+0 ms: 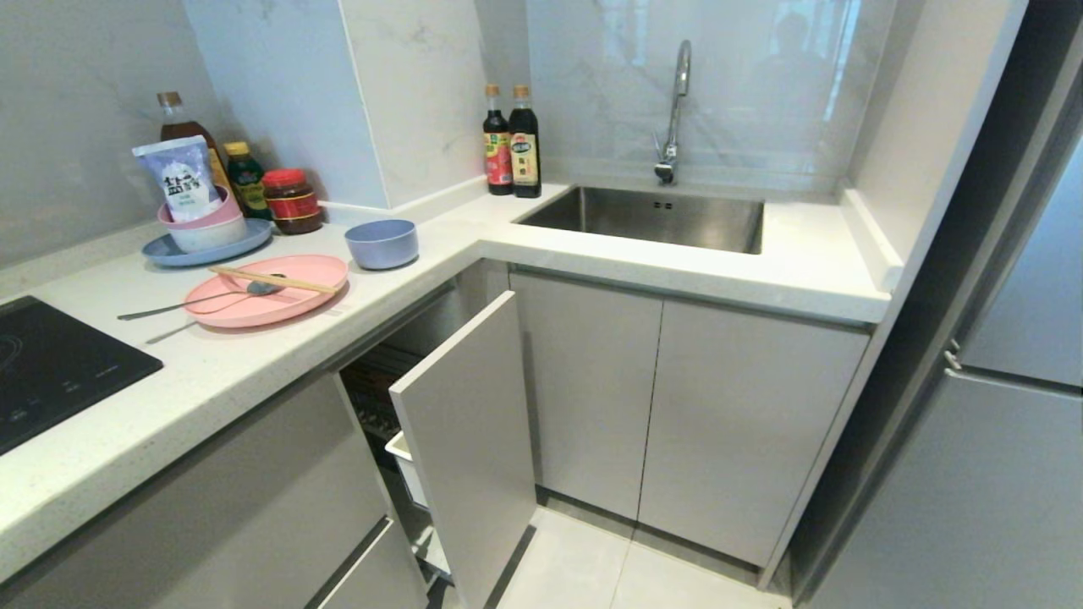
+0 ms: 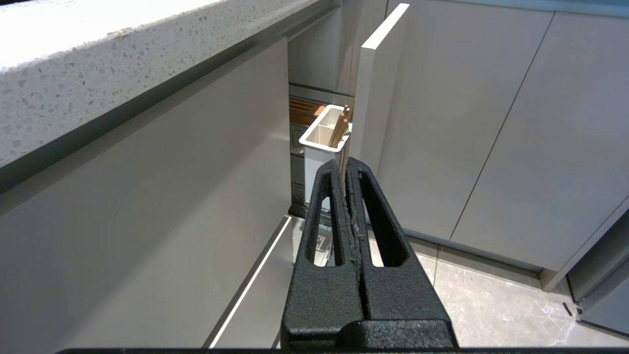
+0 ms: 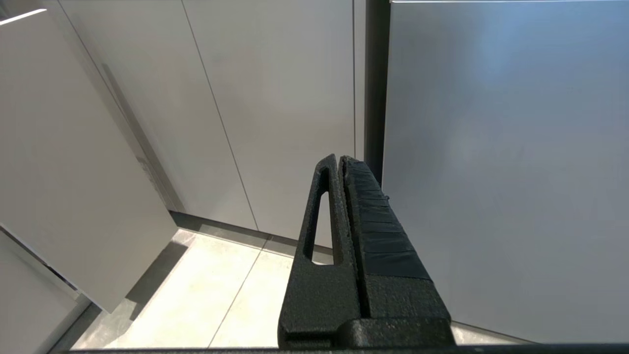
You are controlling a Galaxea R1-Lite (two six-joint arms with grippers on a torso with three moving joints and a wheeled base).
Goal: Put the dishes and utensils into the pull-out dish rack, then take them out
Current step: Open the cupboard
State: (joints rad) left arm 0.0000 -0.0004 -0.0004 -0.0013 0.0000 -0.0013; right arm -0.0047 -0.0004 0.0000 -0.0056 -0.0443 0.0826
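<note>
From the head camera neither arm shows. On the speckled white countertop (image 1: 254, 372) lies the flat matte pink plate (image 1: 267, 289), with the light wooden chopsticks (image 1: 272, 280) laid across it and the slim silver spoon (image 1: 196, 301) resting its bowl on the plate, handle reaching out over the counter. The round periwinkle-blue bowl (image 1: 382, 243) stands just beside the plate, apart from it. Below the counter edge the pull-out dish rack (image 1: 468, 440) stands partly drawn out, its flat pale front panel forward and a corner of white plastic showing behind it.

In the left wrist view the left gripper (image 2: 347, 164), black and rough-textured with slotted fingers, has its jaws pressed together on nothing. It hangs low, below counter height, pointing toward the rack's white utensil box (image 2: 322, 133), well apart from it; brown sticks stand in that box against the panel.

In the right wrist view the right gripper (image 3: 340, 160) is likewise closed and empty, facing smooth grey cabinet doors (image 3: 275, 108) above a pale tiled floor (image 3: 216, 295).
</note>
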